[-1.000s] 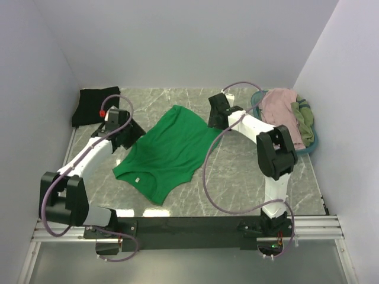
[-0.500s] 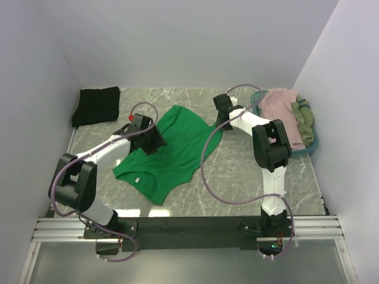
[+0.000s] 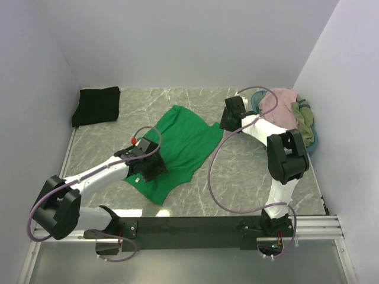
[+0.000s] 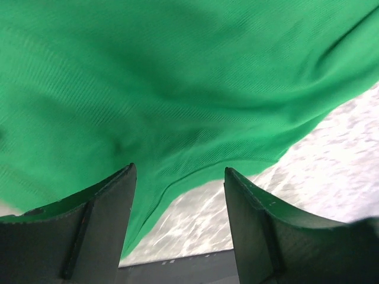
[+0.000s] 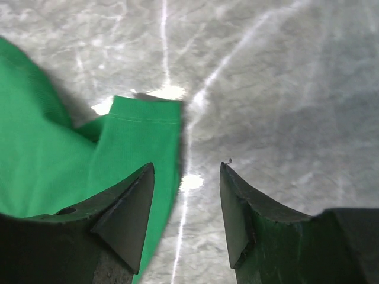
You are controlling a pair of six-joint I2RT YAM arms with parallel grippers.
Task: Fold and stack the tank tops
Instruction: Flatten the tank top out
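While left arm [image 3: 100, 171] lies low over green tank top [image 3: 189, 139], both jaws spread.

The table [image 3: 254, 177] is bare at the near right, between the green top [image 3: 183, 145] and the basket [image 3: 313, 141], but the purple cable [image 3: 208, 177] of the right arm [image 3: 284, 160] loops over this part. The far strip by the back wall [image 3: 189, 47] is free too. The left arm [image 3: 100, 173] lies low across the near left. The black top [image 3: 96, 105] fills the far left corner.
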